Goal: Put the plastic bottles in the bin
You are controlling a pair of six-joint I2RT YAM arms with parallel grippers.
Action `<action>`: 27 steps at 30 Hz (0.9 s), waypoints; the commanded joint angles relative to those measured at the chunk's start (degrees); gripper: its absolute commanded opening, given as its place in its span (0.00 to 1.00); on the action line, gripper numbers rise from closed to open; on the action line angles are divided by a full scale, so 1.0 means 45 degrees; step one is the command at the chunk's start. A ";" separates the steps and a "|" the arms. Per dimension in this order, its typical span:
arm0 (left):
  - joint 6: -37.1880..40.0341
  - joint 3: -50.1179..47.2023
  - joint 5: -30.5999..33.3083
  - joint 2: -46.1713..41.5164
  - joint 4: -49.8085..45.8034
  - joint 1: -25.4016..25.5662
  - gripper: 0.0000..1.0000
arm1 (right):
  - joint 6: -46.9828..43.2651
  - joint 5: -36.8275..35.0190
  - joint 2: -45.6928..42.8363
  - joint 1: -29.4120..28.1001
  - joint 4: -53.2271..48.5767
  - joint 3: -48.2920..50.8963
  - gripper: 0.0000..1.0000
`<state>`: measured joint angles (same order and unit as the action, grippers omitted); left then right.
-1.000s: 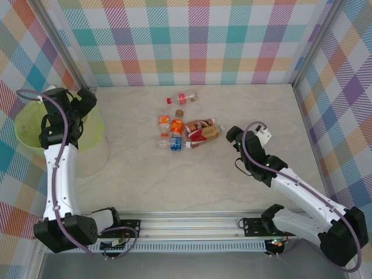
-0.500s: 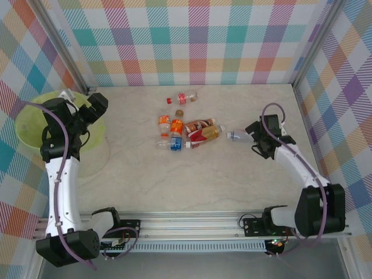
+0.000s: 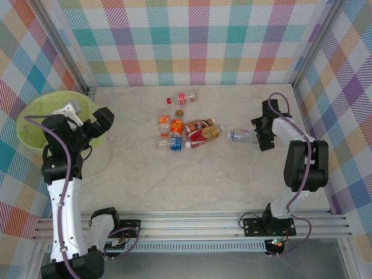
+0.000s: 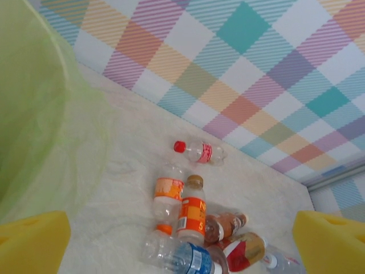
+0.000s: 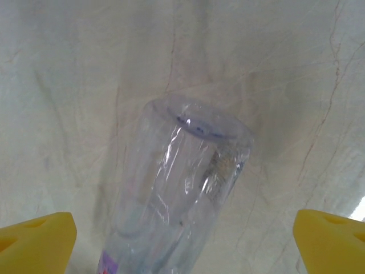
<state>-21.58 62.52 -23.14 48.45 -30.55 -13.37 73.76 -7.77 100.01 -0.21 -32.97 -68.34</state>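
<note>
Marble table [image 3: 221, 180]: clear bottle [image 3: 240, 135] inside spread right claw [image 3: 261, 135], apparently.

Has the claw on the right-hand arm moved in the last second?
Yes. The right gripper has swung right, away from the bottle pile and toward the right wall.

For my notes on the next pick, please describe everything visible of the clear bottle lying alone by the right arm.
The clear bottle lies on its side on the marbled table, apart from the other bottles. Its thin, crinkled plastic looks empty; a purple label edge shows in the right wrist view. The open right tool straddles it; no contact visible.
</note>
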 commanded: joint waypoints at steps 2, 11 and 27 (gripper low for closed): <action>0.0300 -0.0358 -0.0833 -0.0180 -0.0390 0.0064 1.00 | 0.1158 0.0642 0.1177 0.0204 -0.0134 -0.0713 0.97; 0.0810 -0.0138 -0.1056 -0.0810 -0.0248 0.0063 1.00 | 0.0388 0.0602 0.2534 0.0338 0.1450 -0.0885 0.74; -0.0970 0.0127 -0.2063 -0.1218 0.0967 0.0158 1.00 | -0.3046 0.1602 -0.1161 0.0282 0.5184 0.2495 0.43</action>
<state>-23.62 61.67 -30.63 43.72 -28.23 -13.26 66.92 -3.73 100.22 1.06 -18.13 -60.38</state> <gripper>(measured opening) 0.997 0.453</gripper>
